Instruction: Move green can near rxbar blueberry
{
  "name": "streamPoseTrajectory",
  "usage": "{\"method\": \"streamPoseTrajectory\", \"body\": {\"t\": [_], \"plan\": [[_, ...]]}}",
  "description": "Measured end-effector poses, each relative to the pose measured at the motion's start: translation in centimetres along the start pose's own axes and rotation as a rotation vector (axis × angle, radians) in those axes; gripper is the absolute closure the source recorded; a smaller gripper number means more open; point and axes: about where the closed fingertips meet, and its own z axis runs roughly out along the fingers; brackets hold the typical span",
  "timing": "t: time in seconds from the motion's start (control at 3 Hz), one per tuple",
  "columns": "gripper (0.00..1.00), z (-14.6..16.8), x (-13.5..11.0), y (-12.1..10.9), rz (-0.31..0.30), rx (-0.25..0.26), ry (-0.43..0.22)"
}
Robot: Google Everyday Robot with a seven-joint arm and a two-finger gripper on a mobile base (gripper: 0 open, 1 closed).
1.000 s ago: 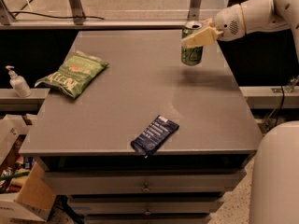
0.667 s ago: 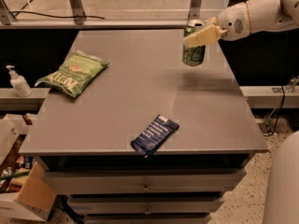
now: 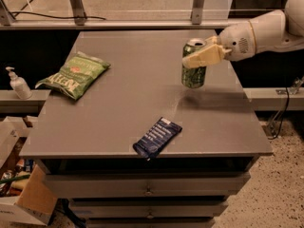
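Note:
The green can (image 3: 194,75) is upright and held a little above the grey table (image 3: 128,99), at its right side. My gripper (image 3: 199,56) reaches in from the right and is shut on the can's upper part, with a pale finger (image 3: 202,57) across its front. The rxbar blueberry (image 3: 157,137) lies flat near the table's front edge, tilted, below and left of the can.
A flat green chip bag (image 3: 73,75) lies at the table's left side. A white pump bottle (image 3: 18,83) stands on a ledge to the left. Cardboard boxes (image 3: 23,198) sit on the floor at lower left. Drawers (image 3: 147,189) are under the tabletop.
The can in my gripper has moved toward the front of the table, closer to the blue bar. The arm has moved toward the front with it.

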Motion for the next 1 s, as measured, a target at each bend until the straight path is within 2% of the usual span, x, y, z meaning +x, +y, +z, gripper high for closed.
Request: {"method": "streamPoseTrajectory", "body": {"t": [0.67,1.0], "plan": [[1.0,-0.2,4.1,5.3,0.049,-0.064,-0.005],[1.0,-0.3,3.3,7.4,0.05,-0.098,-0.055]]}}
